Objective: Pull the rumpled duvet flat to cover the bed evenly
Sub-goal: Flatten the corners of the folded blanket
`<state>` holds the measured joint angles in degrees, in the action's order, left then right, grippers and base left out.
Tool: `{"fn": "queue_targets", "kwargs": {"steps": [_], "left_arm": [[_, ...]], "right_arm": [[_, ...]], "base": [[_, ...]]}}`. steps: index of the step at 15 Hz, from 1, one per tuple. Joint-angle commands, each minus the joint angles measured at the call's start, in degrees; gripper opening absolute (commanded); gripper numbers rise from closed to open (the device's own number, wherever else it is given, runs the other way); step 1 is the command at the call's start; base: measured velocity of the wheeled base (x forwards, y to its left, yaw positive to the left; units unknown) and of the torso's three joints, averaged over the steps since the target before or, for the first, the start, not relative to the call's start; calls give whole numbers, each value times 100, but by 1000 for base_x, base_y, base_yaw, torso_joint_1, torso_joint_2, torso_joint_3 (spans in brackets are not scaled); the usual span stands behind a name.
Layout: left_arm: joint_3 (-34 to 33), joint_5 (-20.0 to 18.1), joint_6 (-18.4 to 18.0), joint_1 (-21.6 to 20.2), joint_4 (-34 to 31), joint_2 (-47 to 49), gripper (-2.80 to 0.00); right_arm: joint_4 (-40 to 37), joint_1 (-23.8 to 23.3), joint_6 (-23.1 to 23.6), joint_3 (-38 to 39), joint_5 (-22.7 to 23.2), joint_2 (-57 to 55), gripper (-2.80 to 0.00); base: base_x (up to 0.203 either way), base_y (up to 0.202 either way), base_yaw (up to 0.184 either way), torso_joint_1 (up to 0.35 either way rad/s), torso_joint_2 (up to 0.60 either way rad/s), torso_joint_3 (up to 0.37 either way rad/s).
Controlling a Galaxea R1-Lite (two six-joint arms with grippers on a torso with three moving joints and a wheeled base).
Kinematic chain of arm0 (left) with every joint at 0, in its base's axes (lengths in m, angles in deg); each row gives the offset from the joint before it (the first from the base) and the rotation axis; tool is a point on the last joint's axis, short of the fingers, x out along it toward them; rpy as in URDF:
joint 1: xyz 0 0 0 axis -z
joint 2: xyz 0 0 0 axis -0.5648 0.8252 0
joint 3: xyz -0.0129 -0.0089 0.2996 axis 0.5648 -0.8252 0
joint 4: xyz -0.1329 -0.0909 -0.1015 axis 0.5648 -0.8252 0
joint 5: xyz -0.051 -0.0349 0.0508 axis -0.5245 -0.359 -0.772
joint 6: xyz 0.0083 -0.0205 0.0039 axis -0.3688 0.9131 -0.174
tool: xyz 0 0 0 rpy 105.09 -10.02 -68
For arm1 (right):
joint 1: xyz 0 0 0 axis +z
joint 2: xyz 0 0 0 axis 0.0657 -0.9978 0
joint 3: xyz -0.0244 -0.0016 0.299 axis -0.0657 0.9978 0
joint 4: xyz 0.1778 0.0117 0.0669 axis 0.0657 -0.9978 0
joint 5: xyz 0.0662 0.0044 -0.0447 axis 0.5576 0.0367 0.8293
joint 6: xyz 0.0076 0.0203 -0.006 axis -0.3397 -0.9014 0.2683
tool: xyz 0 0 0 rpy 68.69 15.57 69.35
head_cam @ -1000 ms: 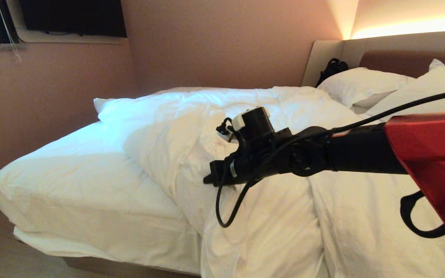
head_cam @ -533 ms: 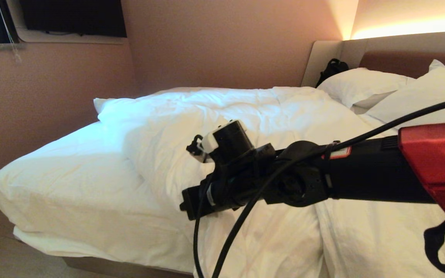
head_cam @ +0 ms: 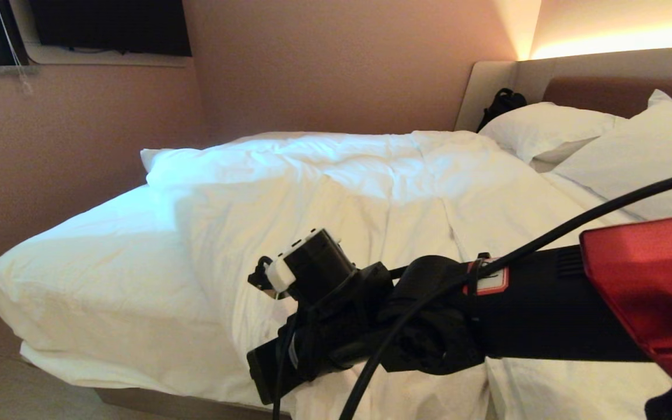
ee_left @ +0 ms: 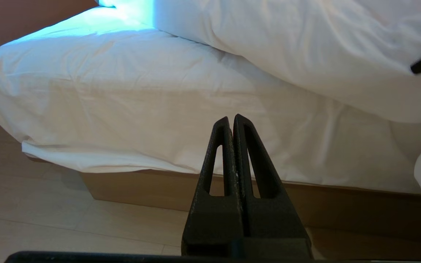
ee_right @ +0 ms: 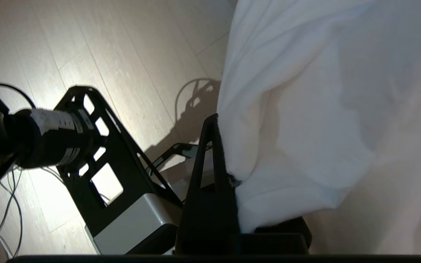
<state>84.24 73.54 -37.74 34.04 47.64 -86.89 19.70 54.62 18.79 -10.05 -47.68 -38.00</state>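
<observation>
Two grippers show: the right gripper (ee_right: pixel 228 175) pinches the duvet (head_cam: pixel 371 192) at the near edge of the bed (head_cam: pixel 108 274). The left gripper (ee_left: pixel 231 122) hangs squeezed together, empty, low beside the bed.

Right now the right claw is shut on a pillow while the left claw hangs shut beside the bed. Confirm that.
Not quite: the right claw is shut on the duvet, not a pillow, as the right wrist view shows. The left claw does hang shut beside the bed.
</observation>
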Motion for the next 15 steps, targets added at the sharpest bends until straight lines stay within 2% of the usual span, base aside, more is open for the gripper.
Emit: {"fn": "queue_targets", "kwargs": {"steps": [1,15], "left_arm": [[-1,-4,-2,-6,-2,-2,-280],[-1,5,-2,-9,-2,-2,-280]], "right_arm": [[-1,214,-11,47,18,-107,-280],[23,779,32,205,-52,-337,-280]], "base": [[0,0,0,0,0,0],[0,0,0,0,0,0]]}}
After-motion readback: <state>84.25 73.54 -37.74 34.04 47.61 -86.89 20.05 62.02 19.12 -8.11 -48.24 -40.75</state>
